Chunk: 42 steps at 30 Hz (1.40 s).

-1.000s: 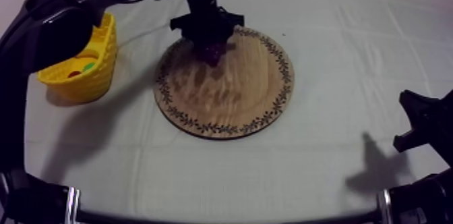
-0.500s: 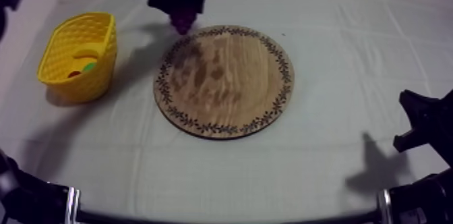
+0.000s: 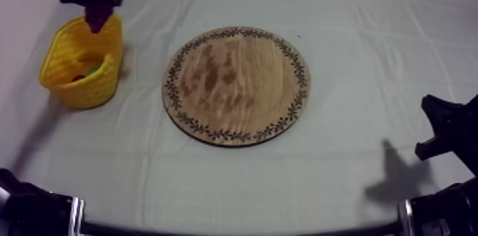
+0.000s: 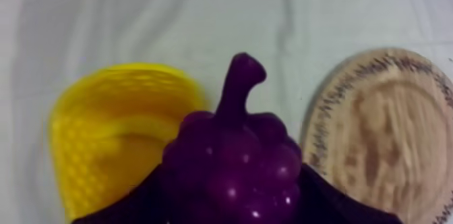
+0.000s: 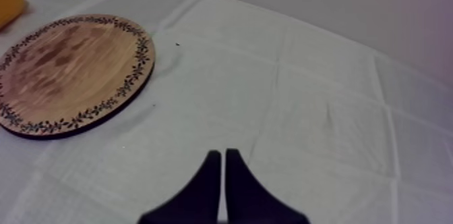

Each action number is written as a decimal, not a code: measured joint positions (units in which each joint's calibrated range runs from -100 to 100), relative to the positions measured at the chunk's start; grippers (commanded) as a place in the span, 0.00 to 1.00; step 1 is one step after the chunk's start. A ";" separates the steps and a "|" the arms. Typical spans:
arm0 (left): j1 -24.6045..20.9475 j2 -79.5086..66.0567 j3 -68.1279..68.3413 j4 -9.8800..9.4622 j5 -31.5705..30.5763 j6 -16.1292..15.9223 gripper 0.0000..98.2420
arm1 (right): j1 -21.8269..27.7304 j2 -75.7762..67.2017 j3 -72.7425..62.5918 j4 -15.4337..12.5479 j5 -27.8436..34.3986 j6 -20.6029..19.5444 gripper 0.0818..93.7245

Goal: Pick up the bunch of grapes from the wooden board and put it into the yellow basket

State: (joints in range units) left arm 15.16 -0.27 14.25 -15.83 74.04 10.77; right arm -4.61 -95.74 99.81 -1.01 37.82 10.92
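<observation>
Gripping the glossy, knobbly bunch of grapes (image 4: 232,166), my left tool (image 3: 94,6) hangs over the latticed yellow basket (image 3: 78,86).

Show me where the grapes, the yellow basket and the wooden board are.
bunch of grapes (image 4: 232,166), left wrist view, on the middle berries.
yellow basket (image 3: 87,89), top view, on its outer front wall.
wooden board (image 3: 237,84), top view, on its bare middle.

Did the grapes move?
Yes. The bunch of grapes, held by the left gripper, went left off the wooden board and now hangs over the yellow basket.
</observation>
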 measured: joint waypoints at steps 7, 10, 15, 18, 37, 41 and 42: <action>-4.55 3.14 0.74 -1.69 -1.54 0.47 0.39 | 0.00 0.00 0.00 0.00 0.00 0.00 0.00; -5.45 5.62 1.92 -2.61 -2.22 1.44 0.39 | 0.00 0.00 0.00 0.00 0.00 0.00 0.00; -7.05 9.40 2.49 -3.12 -3.67 2.26 0.39 | 0.00 0.00 0.00 0.00 0.00 0.00 0.00; -7.94 11.86 1.79 -3.18 -4.26 2.48 0.39 | 0.00 0.00 0.00 0.00 0.00 0.00 0.00; -10.71 18.26 1.24 -2.95 -6.92 2.57 0.43 | 0.00 0.00 0.00 0.00 0.00 0.03 0.00; -10.81 17.43 1.22 -2.62 -6.92 3.03 0.71 | 0.00 0.00 0.00 0.00 0.00 0.03 0.00; -10.92 17.13 1.16 -2.54 -6.92 3.25 0.78 | 0.00 0.00 0.00 0.00 0.00 0.03 0.00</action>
State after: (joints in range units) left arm 4.24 16.86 15.40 -18.37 67.12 14.02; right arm -4.61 -95.74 99.81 -1.01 37.82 10.95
